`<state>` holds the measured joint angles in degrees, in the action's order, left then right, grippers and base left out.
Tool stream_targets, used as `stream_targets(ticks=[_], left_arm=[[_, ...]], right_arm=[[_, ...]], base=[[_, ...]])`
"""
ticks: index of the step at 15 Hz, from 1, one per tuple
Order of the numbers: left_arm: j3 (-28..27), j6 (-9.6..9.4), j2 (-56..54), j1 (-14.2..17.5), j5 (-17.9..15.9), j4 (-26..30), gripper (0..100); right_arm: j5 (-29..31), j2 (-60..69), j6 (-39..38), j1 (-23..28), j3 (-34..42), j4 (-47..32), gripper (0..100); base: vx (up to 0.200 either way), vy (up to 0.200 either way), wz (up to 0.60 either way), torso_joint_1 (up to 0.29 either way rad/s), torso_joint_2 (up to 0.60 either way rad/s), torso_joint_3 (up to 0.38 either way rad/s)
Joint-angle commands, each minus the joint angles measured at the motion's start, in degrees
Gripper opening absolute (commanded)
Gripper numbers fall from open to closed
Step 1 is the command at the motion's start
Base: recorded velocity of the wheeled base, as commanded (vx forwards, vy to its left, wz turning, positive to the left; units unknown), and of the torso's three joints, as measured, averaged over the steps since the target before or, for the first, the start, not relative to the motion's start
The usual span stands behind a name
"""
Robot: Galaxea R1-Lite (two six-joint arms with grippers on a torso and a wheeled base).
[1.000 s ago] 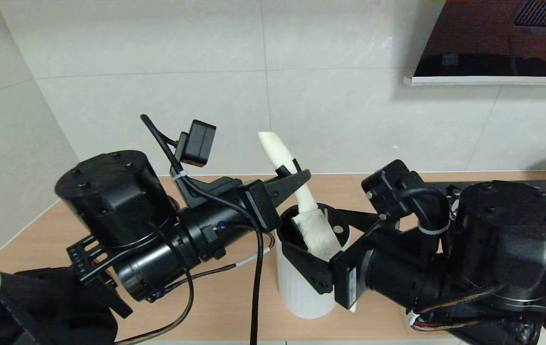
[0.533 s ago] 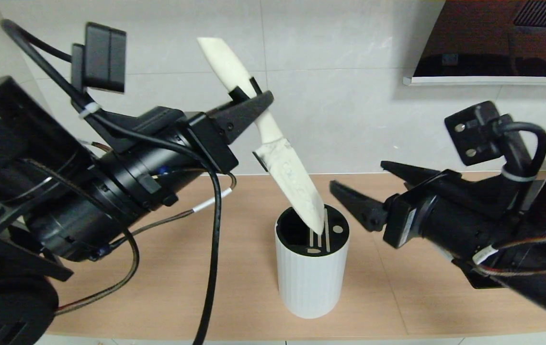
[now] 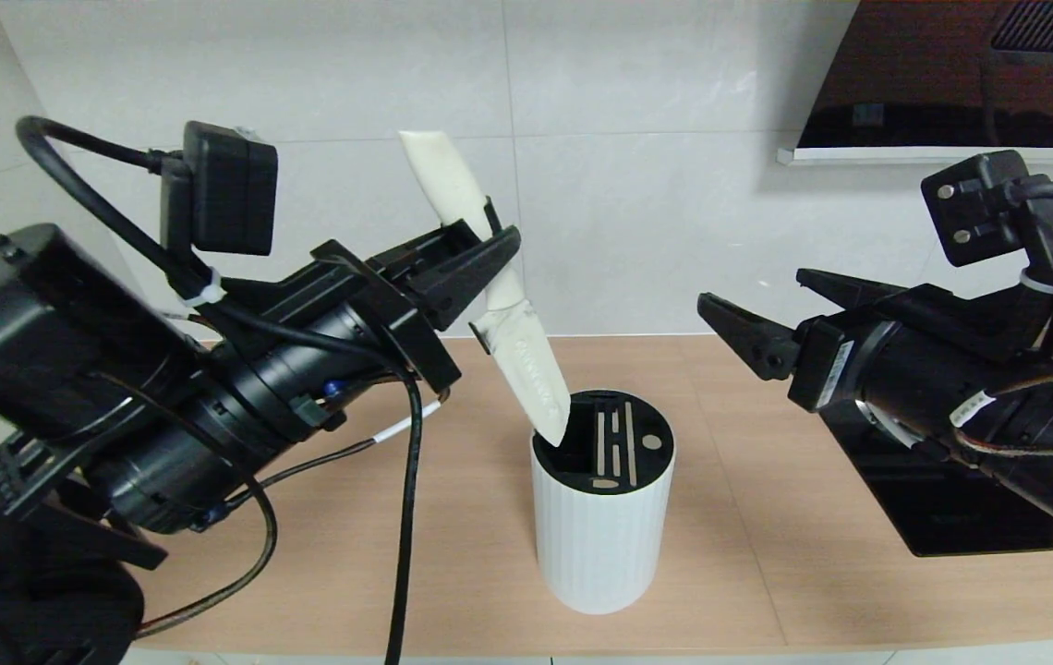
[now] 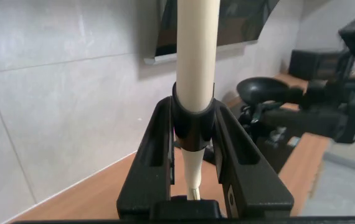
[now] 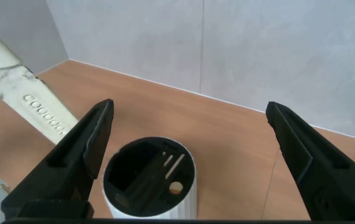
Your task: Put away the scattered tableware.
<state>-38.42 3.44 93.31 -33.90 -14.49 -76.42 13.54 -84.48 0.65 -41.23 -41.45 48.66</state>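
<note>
1. White kitchen knife (image 3: 531, 374), pale cream handle, broad white blade with grey scuffs and faint raised lettering along its flat. Seen in the right wrist view too (image 5: 34, 109), lettering legible as a row of marks, not read.
2. Held off the light wooden countertop (image 3: 351, 554), tilted, handle up and toward the wall, blade slanting down to the robot's right.
3. Tip down at the left edge of the black slotted top of the white ribbed cylindrical knife holder (image 3: 600, 536), over the wide opening rather than the narrow slots. Cannot tell whether the tip is past the rim or just touching it.
4. Left gripper (image 3: 490, 245) clamped on the knife handle near where it meets the blade; from the left wrist (image 4: 195, 109), both black fingers pressed against the round cream handle (image 4: 196, 50), handle end sticking out well beyond them.
5. Right gripper (image 3: 748, 286) spread wide, holding nothing, beside and above the holder on its right, apart from it; from the right wrist (image 5: 189, 107), holder top (image 5: 127, 168) framed between the two fingers.
6. Holder upright on the countertop, near the front edge.
7. Black glass hob (image 3: 951, 517) set in the counter to the right; pale grey tiled wall (image 3: 674, 185) behind; dark hood (image 3: 951, 83) upper right.
</note>
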Motion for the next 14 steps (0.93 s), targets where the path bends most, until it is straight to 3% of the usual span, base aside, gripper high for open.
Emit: stream_targets(ticks=[1,14], left_arm=[[0.63,-0.19,4.6,-0.02,-0.01,-2.5,0],[2.48,-1.15,15.24,-2.92,-0.01,-10.85,0]], right_arm=[[0.08,-1.21,0.06,0.27,0.05,0.03,100],[0.34,-2.18,0.06,0.36,-0.04,0.03,100]], base=[[0.0,0.0,0.0,0.0,0.0,0.0],[0.0,0.0,0.0,0.0,0.0,0.0]])
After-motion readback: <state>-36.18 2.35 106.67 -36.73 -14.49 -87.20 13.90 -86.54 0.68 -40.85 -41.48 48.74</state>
